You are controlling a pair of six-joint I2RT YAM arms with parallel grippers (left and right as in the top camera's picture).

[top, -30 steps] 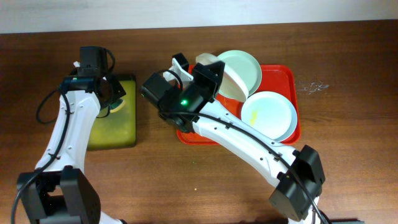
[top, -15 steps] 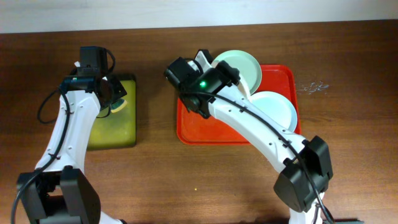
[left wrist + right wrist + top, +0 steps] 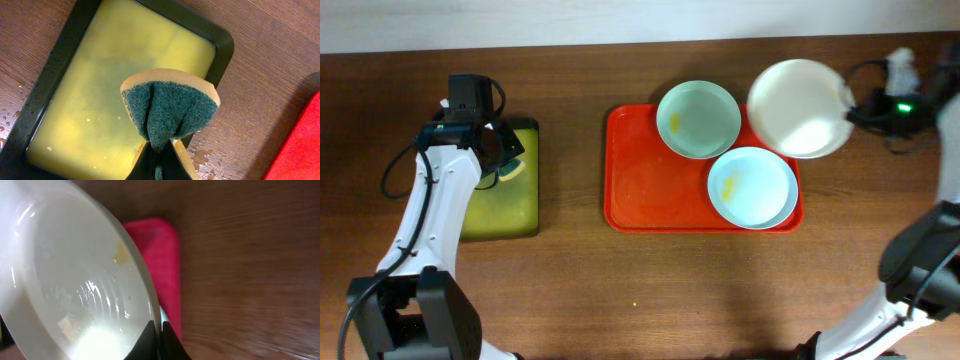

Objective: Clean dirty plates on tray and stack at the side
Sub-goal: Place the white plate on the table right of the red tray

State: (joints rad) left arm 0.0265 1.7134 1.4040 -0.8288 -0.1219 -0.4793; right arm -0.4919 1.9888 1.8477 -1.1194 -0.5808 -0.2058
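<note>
The red tray (image 3: pixel 640 190) holds the mint green plate (image 3: pixel 698 120) at its back and the pale blue plate (image 3: pixel 752 187) at its front right, each with a yellow smear. My right gripper (image 3: pixel 848 103) is shut on the rim of the white plate (image 3: pixel 800 108) and holds it tilted above the tray's back right corner. In the right wrist view the white plate (image 3: pixel 70 275) shows a small yellow smear, with my fingers (image 3: pixel 157 330) pinching its rim. My left gripper (image 3: pixel 159 155) is shut on a folded green and yellow sponge (image 3: pixel 170 107) above the smaller tray.
The black-rimmed tray of yellow-green liquid (image 3: pixel 505 195) stands at the left, also in the left wrist view (image 3: pixel 100 100). Water drops lie on the wood beside it. A cable and the right arm's forearm are at the far right edge.
My right arm has swung from over the tray's left side to the far right, carrying the white plate off the tray. The left arm has not moved.
</note>
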